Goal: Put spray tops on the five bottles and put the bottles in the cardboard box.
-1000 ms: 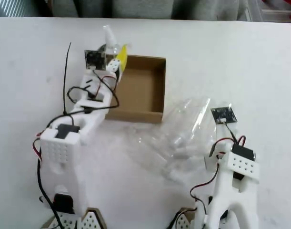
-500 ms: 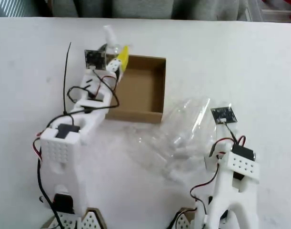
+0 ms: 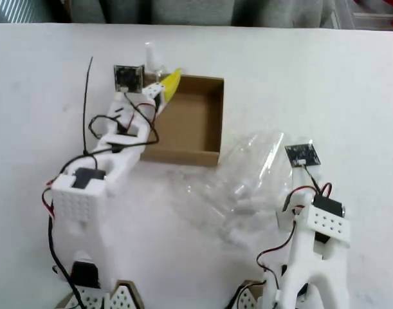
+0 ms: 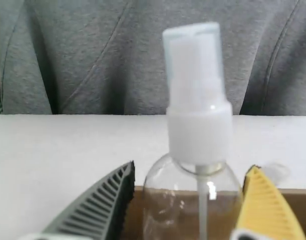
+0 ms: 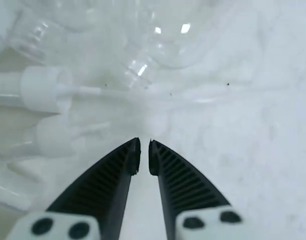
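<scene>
The grey and yellow fingers [image 4: 115, 197] of the left gripper [image 4: 190, 171] are open on either side of a clear bottle [image 4: 183, 205]; it stands upright, spray top [image 4: 195, 100] fitted, at the far left corner of the cardboard box [image 3: 193, 122]; the right gripper [image 5: 142, 152], fingertips pressed almost together and empty, hangs over loose bottles [image 5: 158, 40] and spray tops [image 5: 40, 90] on the table [image 3: 325, 84].

No text, label, number or sign can be read anywhere. The bottle [image 4: 193, 200] between the fingers of the left gripper [image 4: 190, 172] is clear, with a plain white spray top [image 4: 195, 115] above the fingertips. The cardboard box [image 3: 193, 122] just beyond the fingers shows plain brown card.
</scene>
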`<action>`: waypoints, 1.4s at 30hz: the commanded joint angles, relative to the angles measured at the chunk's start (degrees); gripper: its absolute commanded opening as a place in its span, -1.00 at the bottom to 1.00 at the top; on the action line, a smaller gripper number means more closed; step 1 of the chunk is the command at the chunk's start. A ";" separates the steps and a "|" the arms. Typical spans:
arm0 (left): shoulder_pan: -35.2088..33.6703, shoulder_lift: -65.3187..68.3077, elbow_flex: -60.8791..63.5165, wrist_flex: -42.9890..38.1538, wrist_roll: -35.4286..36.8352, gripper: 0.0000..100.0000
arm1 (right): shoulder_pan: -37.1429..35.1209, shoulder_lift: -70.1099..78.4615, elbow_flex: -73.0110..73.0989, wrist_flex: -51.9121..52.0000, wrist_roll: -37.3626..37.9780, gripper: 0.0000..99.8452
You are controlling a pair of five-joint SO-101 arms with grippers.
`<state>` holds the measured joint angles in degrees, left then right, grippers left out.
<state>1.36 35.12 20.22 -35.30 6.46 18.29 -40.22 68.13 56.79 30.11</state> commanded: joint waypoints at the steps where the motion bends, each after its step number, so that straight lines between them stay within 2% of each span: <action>1: -1.27 -8.22 1.85 1.76 0.53 -0.32 | -0.75 -1.10 -0.26 -0.66 0.26 -0.97; 12: -3.30 -22.99 10.55 9.93 0.53 -0.32 | -0.75 -1.01 -0.26 -0.66 0.26 -0.97; 18: -2.07 -36.18 19.69 14.07 0.44 -0.32 | -0.75 -1.01 -0.26 -0.66 0.26 -0.97; 23: -1.98 -48.75 26.73 21.10 0.44 -0.33 | -0.75 -1.01 -0.26 -0.75 0.26 -0.97; 27: -2.07 -59.56 29.80 31.65 0.44 -0.33 | -0.66 -1.01 -0.26 -0.75 0.26 -0.97; 33: -0.92 -75.91 30.07 53.10 0.53 -0.33 | -0.48 -1.10 0.18 -0.75 0.35 -0.97; 38: 3.56 -89.01 30.15 72.18 0.62 -0.33 | -0.40 -1.10 0.26 -0.57 0.35 -0.97; 42: 7.78 -98.15 30.24 83.16 0.79 -0.33 | -0.40 -1.10 0.26 -0.57 0.44 -0.97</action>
<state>6.37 -55.96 50.90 40.48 6.64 18.29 -40.22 68.66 56.79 30.11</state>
